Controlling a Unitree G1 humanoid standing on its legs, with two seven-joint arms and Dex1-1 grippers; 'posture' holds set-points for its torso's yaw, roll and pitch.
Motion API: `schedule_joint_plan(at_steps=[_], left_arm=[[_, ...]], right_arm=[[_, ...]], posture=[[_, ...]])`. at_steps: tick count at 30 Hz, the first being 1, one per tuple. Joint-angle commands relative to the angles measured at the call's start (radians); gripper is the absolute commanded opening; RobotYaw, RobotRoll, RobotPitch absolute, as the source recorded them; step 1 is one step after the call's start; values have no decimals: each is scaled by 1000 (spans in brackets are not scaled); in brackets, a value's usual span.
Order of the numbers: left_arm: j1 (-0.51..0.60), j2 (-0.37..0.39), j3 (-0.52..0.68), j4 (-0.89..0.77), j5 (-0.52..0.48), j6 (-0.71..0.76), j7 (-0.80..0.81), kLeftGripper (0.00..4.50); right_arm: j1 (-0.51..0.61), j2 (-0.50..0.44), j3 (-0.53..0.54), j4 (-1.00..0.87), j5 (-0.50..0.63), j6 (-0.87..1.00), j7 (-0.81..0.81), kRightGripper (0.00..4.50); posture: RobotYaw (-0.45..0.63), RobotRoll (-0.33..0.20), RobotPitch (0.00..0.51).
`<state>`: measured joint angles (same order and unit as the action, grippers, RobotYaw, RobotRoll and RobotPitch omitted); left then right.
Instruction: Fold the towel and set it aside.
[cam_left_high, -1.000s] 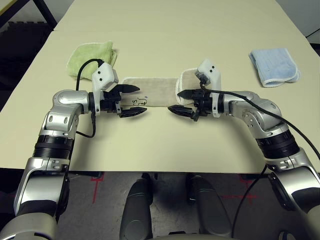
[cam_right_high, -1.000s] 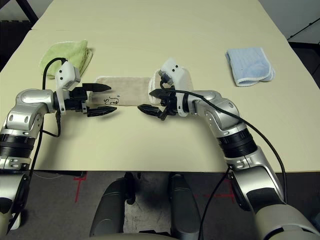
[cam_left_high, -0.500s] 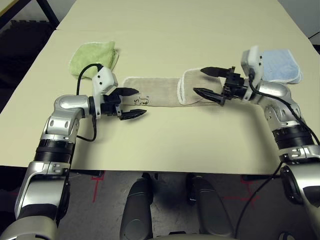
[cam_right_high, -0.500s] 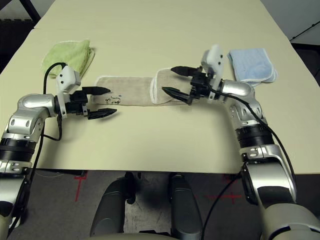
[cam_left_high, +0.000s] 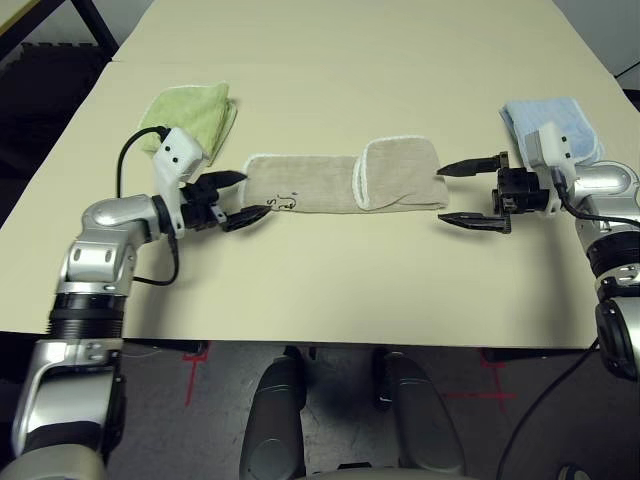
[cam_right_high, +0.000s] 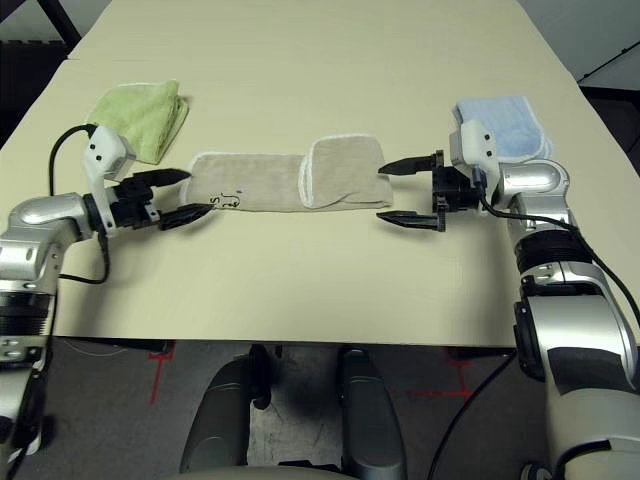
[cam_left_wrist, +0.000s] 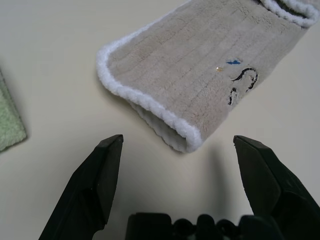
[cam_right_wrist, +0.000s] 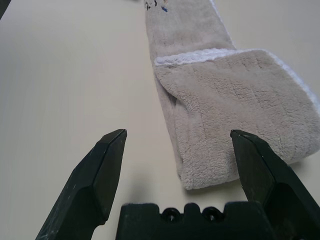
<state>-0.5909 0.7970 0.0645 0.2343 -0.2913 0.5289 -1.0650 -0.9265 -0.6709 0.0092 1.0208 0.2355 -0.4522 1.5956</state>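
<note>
Right gripper (cam_left_high: 470, 194) has swung out past the towel's (cam_left_high: 330, 184) folded end; left gripper (cam_left_high: 240, 196) backed off slightly. Both jaws wide, empty. Towel lies mid-desk (cam_left_high: 350, 290), one end folded over; further folding and setting aside remain.

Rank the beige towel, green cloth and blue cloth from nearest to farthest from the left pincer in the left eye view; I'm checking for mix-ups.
From the left pincer:
1. Beige towel: its near end lies right at the fingertips, toward the table's middle.
2. Green cloth: just beyond the pincer, on the robot's left.
3. Blue cloth: far across the table, on the robot's right.
</note>
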Motion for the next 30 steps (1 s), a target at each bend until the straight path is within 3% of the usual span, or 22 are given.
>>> schedule_joint_plan(at_steps=[1,3,13,22,27,30], left_arm=[[-32,34,0,-40,-30,37,-45,4500],[-47,42,-2,-44,-42,68,-59,4500],[-85,5,36,-130,-272,522,-13,4500],[-198,17,71,40,-253,670,151,4500],[-189,55,49,49,-269,727,123,4500],[-194,38,69,44,-310,807,123,4500]], right_arm=[[29,-47,-32,-5,-2,-5,11,4481],[43,-65,-44,-11,-2,9,0,4481],[85,-41,-68,-95,9,67,-48,4481],[85,-60,-68,-89,-4,67,-56,4481],[88,-57,-67,-93,-6,68,-60,4481],[88,-54,-67,-91,-9,66,-62,4481]], posture=[[-14,0,210],[-22,0,209],[-45,0,207],[-57,0,218],[-56,0,215],[-55,0,214]])
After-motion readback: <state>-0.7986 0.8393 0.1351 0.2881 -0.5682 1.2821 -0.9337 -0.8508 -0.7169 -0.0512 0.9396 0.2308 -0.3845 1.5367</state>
